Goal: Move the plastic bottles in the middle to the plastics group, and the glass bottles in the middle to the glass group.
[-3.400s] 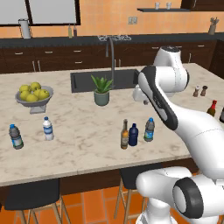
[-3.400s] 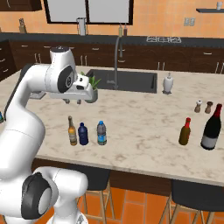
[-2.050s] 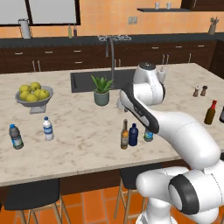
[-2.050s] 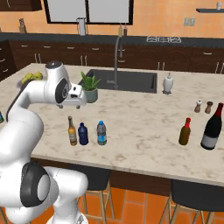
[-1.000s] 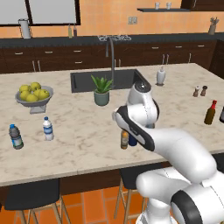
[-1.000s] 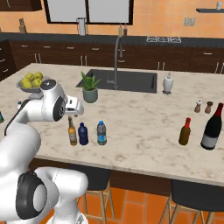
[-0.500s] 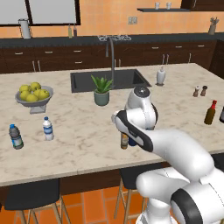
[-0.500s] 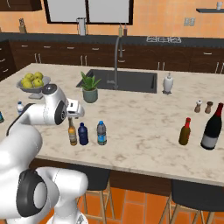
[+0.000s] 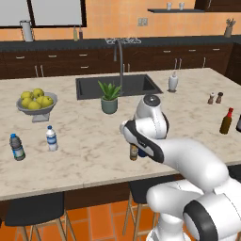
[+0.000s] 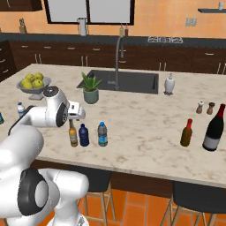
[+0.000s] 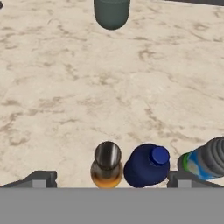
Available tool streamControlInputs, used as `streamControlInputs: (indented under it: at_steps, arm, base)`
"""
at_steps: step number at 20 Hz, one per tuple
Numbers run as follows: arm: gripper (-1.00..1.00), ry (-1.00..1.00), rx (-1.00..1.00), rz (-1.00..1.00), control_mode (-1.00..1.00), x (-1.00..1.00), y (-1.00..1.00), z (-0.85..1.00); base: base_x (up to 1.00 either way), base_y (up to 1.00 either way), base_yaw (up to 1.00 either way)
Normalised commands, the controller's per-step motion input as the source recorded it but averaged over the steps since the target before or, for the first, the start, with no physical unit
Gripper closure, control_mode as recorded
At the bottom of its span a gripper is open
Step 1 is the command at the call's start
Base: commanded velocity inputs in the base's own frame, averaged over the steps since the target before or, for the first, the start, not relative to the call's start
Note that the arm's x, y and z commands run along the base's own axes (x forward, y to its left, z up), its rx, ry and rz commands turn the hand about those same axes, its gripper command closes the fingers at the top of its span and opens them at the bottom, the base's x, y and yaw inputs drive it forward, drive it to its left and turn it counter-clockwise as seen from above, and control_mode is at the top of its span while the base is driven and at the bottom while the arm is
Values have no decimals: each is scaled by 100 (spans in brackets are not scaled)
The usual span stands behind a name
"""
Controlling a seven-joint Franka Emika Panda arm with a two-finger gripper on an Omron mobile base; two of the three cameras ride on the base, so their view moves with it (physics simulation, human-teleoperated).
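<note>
Jaws spread wide above the middle row on the island counter [image 10: 145, 119], straddling the amber glass bottle [image 11: 106, 169] and navy plastic bottle [image 11: 147, 166] beside the clear plastic bottle [image 10: 102, 133]; approach stage, apparently, so next centre on one bottle, descend, close.

Home kitchen, rendered. Beige marble-look island counter [image 9: 84, 141] with inset dark sink [image 9: 117, 86] and tall curved metal faucet [image 9: 120, 59]; dark wood cabinets [image 10: 57, 57] along orange wall; grey bowl of yellow-green fruit [image 9: 36, 101]; dark bar stools [image 10: 194, 196] on terracotta tile floor.
</note>
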Motion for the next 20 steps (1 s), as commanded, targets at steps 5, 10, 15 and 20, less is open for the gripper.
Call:
streamControlInputs:
  at_steps: [5, 10, 15, 20]
  arm:
    - [-100, 0, 0, 3, -100, 13, 0, -9]
    - [-100, 0, 0, 1, -100, 12, 7, -6]
    - [-100, 0, 0, 0, -100, 4, 8, -9]
    - [-100, 0, 0, 0, -100, 0, 0, -8]
  base:
    - [0, 0, 0]
    - [0, 0, 0]
    - [0, 0, 0]
    - [0, 0, 0]
